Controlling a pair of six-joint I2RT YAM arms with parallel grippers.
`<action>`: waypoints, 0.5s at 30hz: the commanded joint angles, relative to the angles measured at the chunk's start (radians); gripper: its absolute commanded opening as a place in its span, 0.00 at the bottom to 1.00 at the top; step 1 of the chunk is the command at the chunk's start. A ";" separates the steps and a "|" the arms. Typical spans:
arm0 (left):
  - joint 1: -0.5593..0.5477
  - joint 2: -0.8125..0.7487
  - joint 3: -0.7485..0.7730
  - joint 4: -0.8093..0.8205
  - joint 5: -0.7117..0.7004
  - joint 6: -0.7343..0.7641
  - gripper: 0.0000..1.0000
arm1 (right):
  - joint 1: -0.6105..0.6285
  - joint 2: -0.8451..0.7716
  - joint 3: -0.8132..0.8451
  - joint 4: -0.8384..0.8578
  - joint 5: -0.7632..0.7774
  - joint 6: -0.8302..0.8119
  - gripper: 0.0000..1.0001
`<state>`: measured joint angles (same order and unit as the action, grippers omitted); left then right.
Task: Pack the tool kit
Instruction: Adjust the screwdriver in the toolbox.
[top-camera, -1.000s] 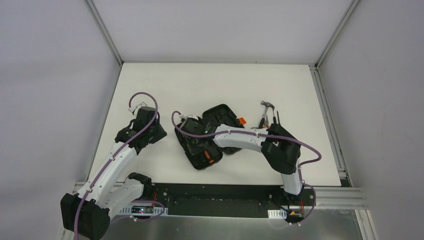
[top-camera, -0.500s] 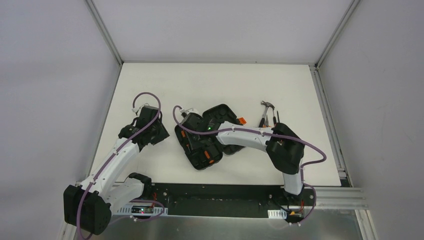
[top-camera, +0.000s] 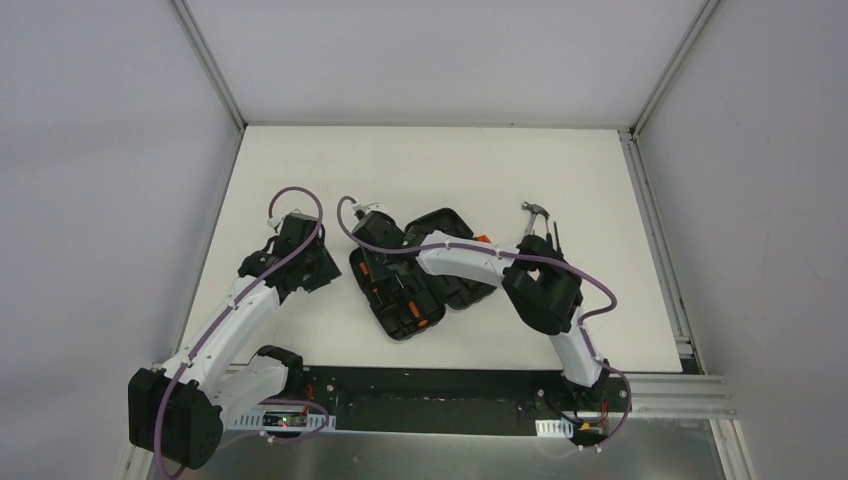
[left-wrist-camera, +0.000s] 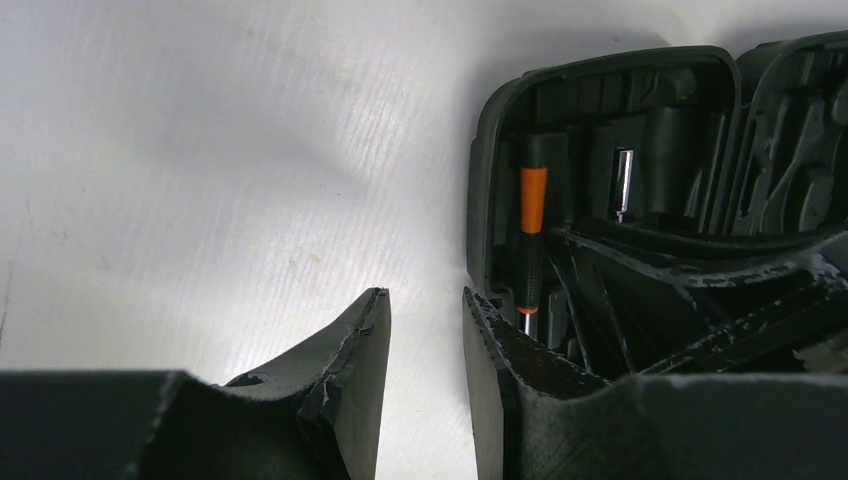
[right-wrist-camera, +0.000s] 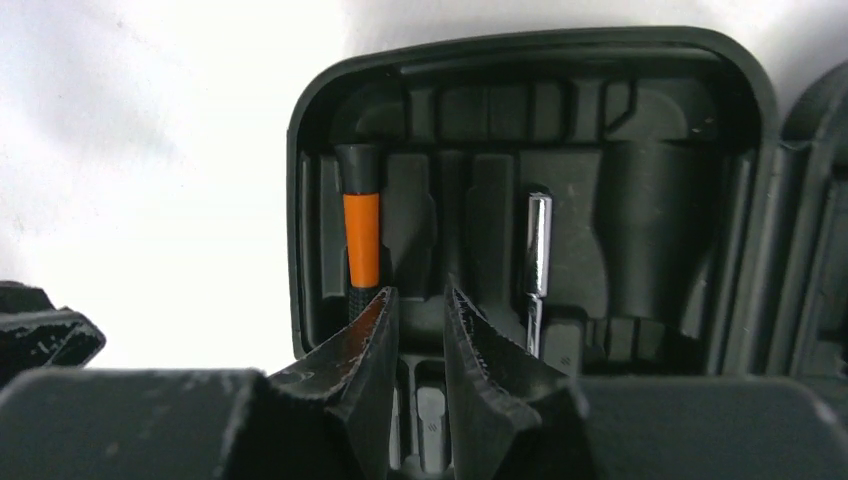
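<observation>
The black tool kit case lies open in the middle of the table, its lid half to the right. An orange-and-black screwdriver sits in a slot at the tray's left side, and a chrome bit sits in another slot. My right gripper hovers over the tray just right of the screwdriver, open a little, with nothing between its fingers. My left gripper is open over bare table just left of the case wall. A hammer and other small tools lie right of the case.
The white table is bordered by grey walls and metal rails. My right forearm crosses over the lid half. Both arm bases sit on the black strip at the near edge.
My right gripper has opened slightly and its wrist has shifted toward the far end of the case. My left arm has crept a little closer to the case.
</observation>
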<state>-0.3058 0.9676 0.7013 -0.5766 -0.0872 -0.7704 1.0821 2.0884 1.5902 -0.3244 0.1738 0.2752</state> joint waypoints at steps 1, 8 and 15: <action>0.011 0.000 -0.019 0.015 0.013 -0.015 0.33 | 0.005 0.030 0.071 0.036 -0.031 -0.023 0.25; 0.011 -0.004 -0.027 0.020 0.019 -0.018 0.33 | 0.003 0.037 0.095 0.045 -0.038 -0.034 0.26; 0.012 -0.002 -0.026 0.025 0.022 -0.019 0.33 | -0.024 -0.068 0.002 0.048 0.019 -0.002 0.26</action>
<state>-0.3058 0.9676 0.6815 -0.5610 -0.0788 -0.7719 1.0740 2.1216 1.6333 -0.3042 0.1547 0.2569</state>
